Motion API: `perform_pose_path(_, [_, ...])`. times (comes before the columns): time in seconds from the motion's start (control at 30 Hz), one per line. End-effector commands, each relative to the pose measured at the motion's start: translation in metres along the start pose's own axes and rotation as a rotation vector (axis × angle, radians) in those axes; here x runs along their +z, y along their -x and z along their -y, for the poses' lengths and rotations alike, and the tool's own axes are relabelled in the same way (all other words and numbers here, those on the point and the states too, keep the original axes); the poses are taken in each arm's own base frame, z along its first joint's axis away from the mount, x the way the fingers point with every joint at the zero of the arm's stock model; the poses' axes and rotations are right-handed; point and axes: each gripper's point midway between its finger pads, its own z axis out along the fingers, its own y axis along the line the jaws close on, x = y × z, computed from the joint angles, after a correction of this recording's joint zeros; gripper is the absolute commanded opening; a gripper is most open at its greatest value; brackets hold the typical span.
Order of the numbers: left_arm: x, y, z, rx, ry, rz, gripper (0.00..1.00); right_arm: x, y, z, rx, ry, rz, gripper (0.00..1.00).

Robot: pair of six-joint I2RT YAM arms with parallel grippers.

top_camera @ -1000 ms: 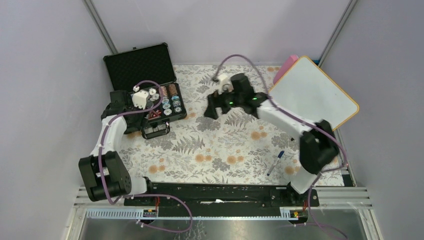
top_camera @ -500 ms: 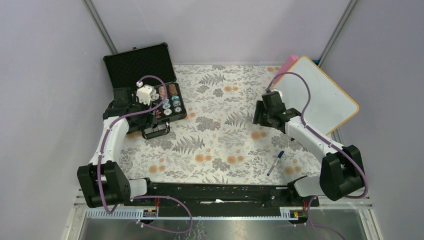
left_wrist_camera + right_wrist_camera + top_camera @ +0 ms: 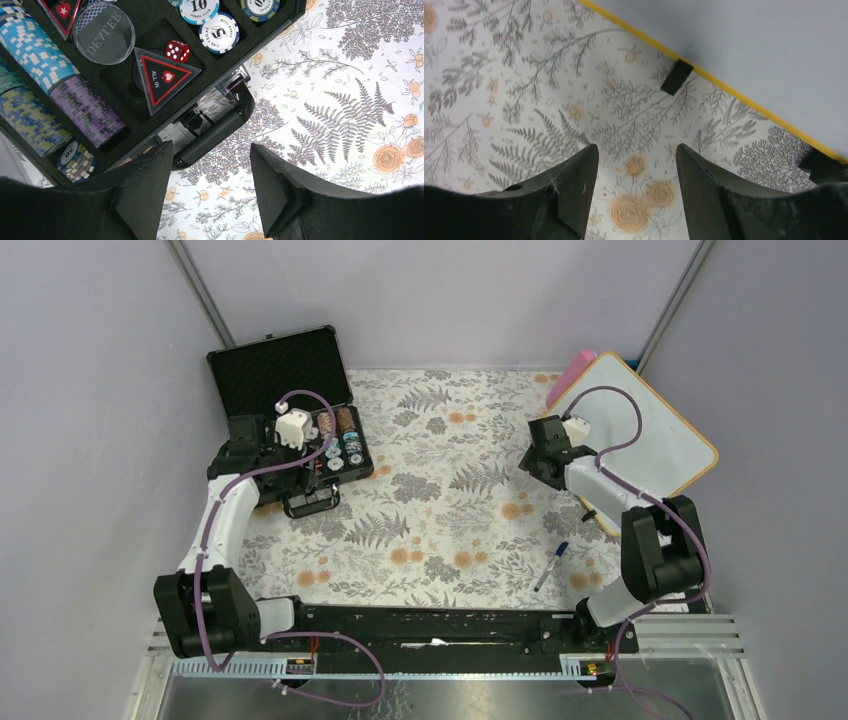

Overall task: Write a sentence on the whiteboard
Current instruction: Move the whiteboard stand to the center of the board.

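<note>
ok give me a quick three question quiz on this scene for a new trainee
1. True or false: the whiteboard already shows writing.
2. Fill in: the marker lies on the floral ____.
3. The right gripper is: A open and empty; B shut on the marker; C shut on the whiteboard.
Key: 1 false; 2 tablecloth; 3 A.

the right pincer has swung across the worktop toward the whiteboard. a second ago it hung well apart from the board, half a second ago near it. now it sits just beside the board's rim, jaws apart, close to a black foot. the arm's elbow swung outward below the whiteboard, then drew back in.
</note>
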Motion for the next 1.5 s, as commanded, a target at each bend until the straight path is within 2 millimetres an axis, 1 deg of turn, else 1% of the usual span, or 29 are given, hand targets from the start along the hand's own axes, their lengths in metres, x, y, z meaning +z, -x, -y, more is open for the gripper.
perform_pose_path(0.0, [-0.01, 0.021, 0.003, 0.028, -0.009, 0.069, 0.65, 0.014, 0.037, -0.005, 0.106, -0.049, 0.12, 0.65])
perform_pose_path(0.13, [-0.011, 0.021, 0.004, 0.034, -0.012, 0.072, 0.65, 0.031, 0.038, 0.006, 0.118, -0.095, 0.121, 0.61])
perform_pose_path(0.3, [-0.009, 0.018, 0.006, 0.037, -0.022, 0.064, 0.65, 0.041, 0.033, 0.015, 0.11, -0.127, 0.109, 0.61])
perform_pose_path(0.37, [-0.008, 0.016, 0.006, 0.038, -0.022, 0.06, 0.65, 0.045, 0.034, 0.016, 0.106, -0.132, 0.119, 0.59])
perform_pose_path(0.5, [-0.008, 0.015, 0.007, 0.04, -0.026, 0.059, 0.65, 0.054, 0.032, 0.016, 0.091, -0.145, 0.114, 0.52])
perform_pose_path(0.63, [-0.007, 0.014, 0.006, 0.04, -0.026, 0.057, 0.66, 0.062, 0.03, 0.016, 0.081, -0.162, 0.106, 0.52])
perform_pose_path(0.73, [-0.008, 0.014, 0.006, 0.043, -0.024, 0.055, 0.66, 0.063, 0.03, 0.016, 0.079, -0.165, 0.106, 0.54])
perform_pose_path(0.87, [-0.007, 0.013, 0.007, 0.044, -0.026, 0.054, 0.66, 0.06, 0.034, 0.022, 0.072, -0.188, 0.135, 0.54])
perform_pose_path(1.0, [-0.007, 0.014, 0.007, 0.045, -0.028, 0.057, 0.66, 0.066, 0.036, 0.027, 0.066, -0.202, 0.158, 0.53])
perform_pose_path(1.23, [-0.009, 0.013, 0.004, 0.058, -0.014, 0.053, 0.66, 0.076, 0.034, 0.029, 0.053, -0.224, 0.147, 0.48])
perform_pose_path(1.4, [-0.01, 0.01, 0.005, 0.054, -0.01, 0.05, 0.67, 0.08, 0.032, 0.029, 0.032, -0.219, 0.148, 0.45])
perform_pose_path(1.43, [-0.01, 0.011, 0.005, 0.053, -0.01, 0.052, 0.68, 0.08, 0.033, 0.029, 0.032, -0.216, 0.151, 0.43])
perform_pose_path(1.47, [-0.01, 0.011, 0.005, 0.05, -0.009, 0.053, 0.72, 0.079, 0.033, 0.029, 0.029, -0.214, 0.153, 0.41])
